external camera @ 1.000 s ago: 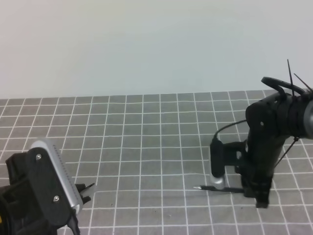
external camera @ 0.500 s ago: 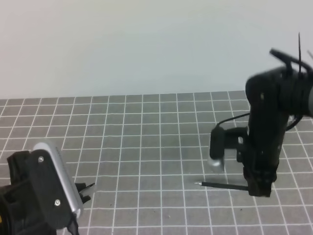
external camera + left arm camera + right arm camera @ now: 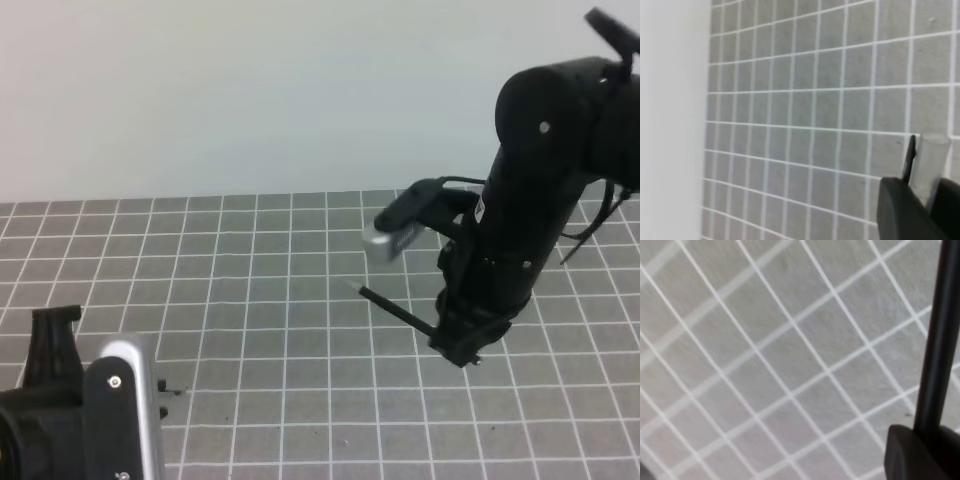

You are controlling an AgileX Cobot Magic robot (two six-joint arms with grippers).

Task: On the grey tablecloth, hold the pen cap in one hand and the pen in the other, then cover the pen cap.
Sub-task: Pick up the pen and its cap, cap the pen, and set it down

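Two task things are each held off the grey tablecloth point(image 3: 290, 270) by a different arm. One is the pen point(image 3: 395, 312), a long thin black stick clamped at its rear end in the right gripper point(image 3: 462, 345), whose jaws are closed tight on it. From the exterior high view the pen slants up and to the left away from that gripper, its small tip toward the middle of the cloth, and the whole pen is in the air above the grid. The right wrist view shows the same black shaft point(image 3: 940, 340) rising out of the dark fingers point(image 3: 910, 452) at the bottom edge, with the white-lined cloth behind it.

Over the cloth's near left corner, the left gripper point(image 3: 922, 202) pinches the pen cap point(image 3: 927, 162) in a narrow grip. In the left wrist view the cap stands up out of the dark fingers point(image 3: 902, 210) as a pale, blurred tube with a slim dark clip along its left side. From the exterior high view the left arm's housing hides most of that gripper, and the cap itself cannot be made out there.

Pen and cap are well apart, on opposite sides of the cloth.
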